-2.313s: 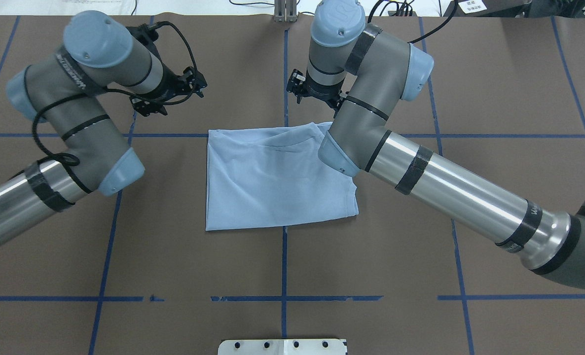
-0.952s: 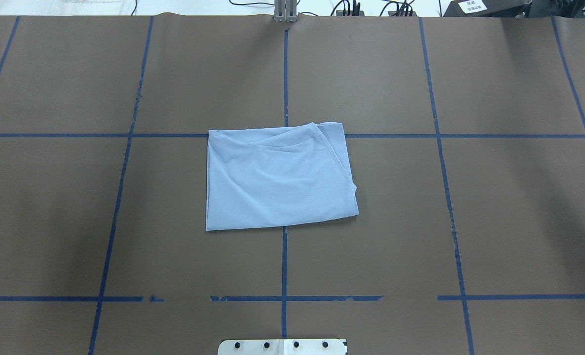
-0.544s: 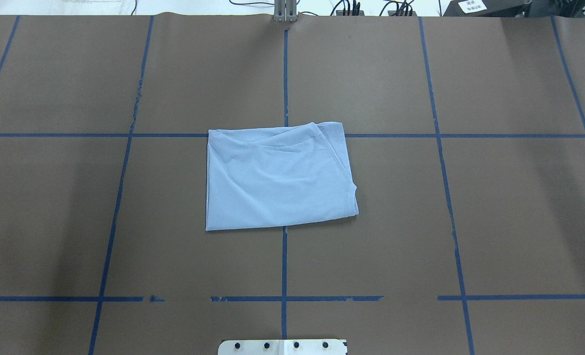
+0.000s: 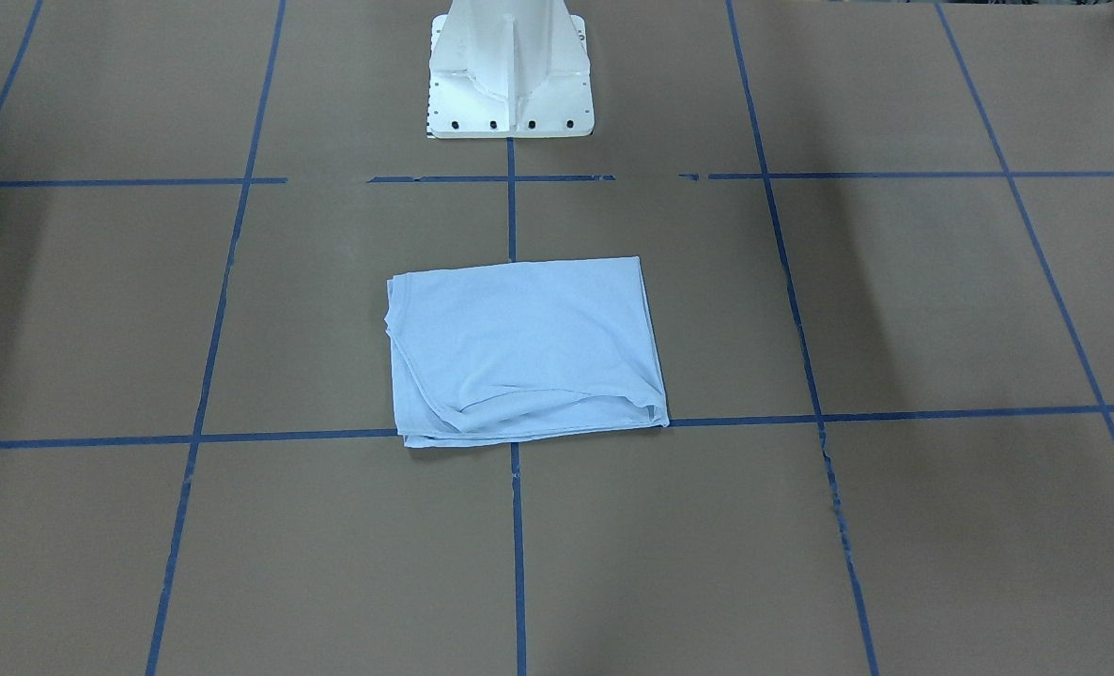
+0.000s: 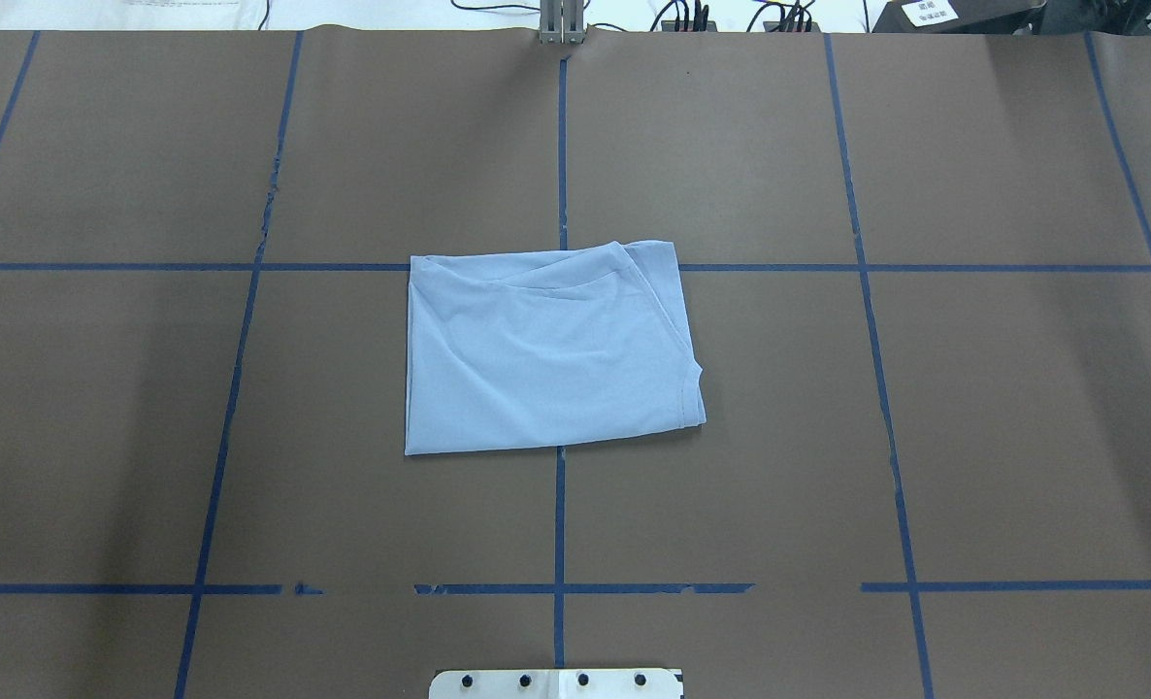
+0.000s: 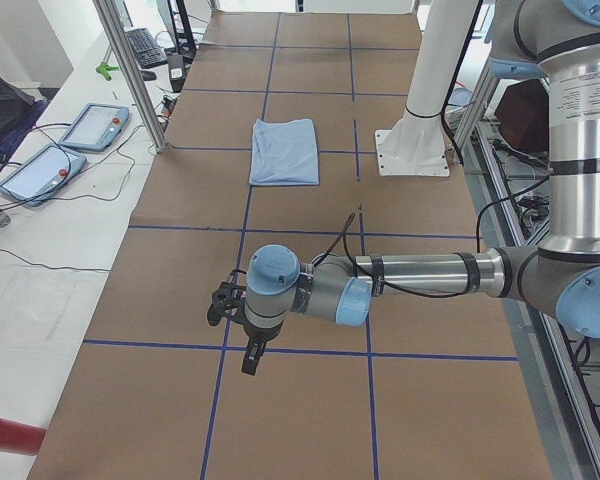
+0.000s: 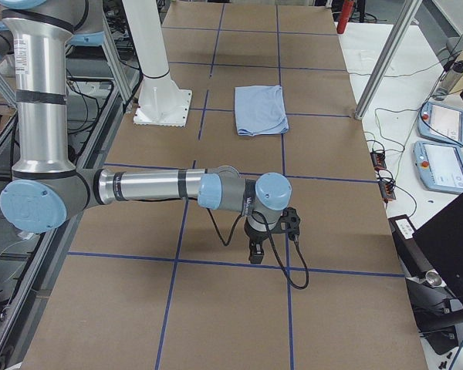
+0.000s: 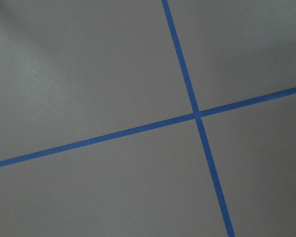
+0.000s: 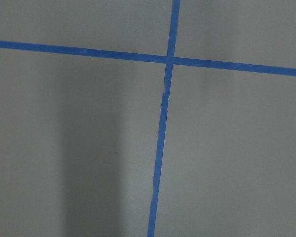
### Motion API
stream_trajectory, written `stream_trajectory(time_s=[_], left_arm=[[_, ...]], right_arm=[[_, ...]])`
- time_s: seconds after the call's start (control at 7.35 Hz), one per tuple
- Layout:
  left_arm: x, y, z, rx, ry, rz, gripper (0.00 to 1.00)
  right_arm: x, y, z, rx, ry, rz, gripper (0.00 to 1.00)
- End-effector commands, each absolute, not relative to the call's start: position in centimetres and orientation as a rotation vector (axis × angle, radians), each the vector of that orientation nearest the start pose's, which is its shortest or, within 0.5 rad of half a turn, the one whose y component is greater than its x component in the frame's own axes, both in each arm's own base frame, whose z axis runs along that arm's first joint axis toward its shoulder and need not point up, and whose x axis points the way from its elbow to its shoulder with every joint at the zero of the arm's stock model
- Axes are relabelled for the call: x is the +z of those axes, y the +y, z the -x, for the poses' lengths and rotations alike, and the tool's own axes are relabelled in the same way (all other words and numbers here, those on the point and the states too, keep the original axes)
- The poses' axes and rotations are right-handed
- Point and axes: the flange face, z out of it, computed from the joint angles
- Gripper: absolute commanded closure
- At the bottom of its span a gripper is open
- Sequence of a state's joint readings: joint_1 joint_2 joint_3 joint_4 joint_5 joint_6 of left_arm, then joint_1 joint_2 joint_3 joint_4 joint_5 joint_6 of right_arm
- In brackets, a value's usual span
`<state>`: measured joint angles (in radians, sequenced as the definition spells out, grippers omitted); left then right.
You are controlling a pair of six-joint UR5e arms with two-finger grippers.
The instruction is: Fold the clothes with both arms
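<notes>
On the brown table (image 5: 973,437), both arms had left the overhead view, where a moment earlier they had hung over the shirt. The left arm (image 6: 420,273) and the right arm (image 7: 147,185) had drawn back to either side of the white pedestal base (image 4: 508,84), still over the table. The light blue T-shirt (image 5: 546,354) lay folded in a rectangle just in front of that base, touched by nothing. The left gripper (image 6: 248,365) and the right gripper (image 7: 255,254) were wide open. The folding seemed finished.

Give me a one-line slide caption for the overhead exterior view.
Folded light blue T-shirt lying flat on the brown table marked with a blue tape grid.
</notes>
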<state>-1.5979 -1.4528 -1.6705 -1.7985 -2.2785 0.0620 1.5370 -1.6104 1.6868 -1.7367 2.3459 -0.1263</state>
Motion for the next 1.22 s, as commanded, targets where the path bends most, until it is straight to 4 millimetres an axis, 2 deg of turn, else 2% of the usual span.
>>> stream_trajectory(time_s=[0.0,0.14,0.54,0.82,1.09], left_arm=[[60.7,-45.1,7.7,0.040,0.703,-0.175,0.00],[60.8,-44.8,7.6,0.037,0.710,-0.166,0.00],[61.4,-44.1,7.6,0.037,0.712,-0.156,0.00],[61.4,-44.1,7.6,0.038,0.712,-0.159,0.00],[61.4,-44.0,7.6,0.034,0.714,-0.157,0.00]], right_arm=[[64.7,-46.8,-5.1,-0.109,-0.778,0.051,0.00],[64.7,-46.7,-5.2,-0.106,-0.781,0.051,0.00],[64.9,-46.2,-7.9,-0.049,-0.784,0.031,0.00],[65.5,-45.3,-8.4,-0.041,-0.783,0.022,0.00],[65.5,-45.3,-8.4,0.006,-0.778,-0.004,0.00]])
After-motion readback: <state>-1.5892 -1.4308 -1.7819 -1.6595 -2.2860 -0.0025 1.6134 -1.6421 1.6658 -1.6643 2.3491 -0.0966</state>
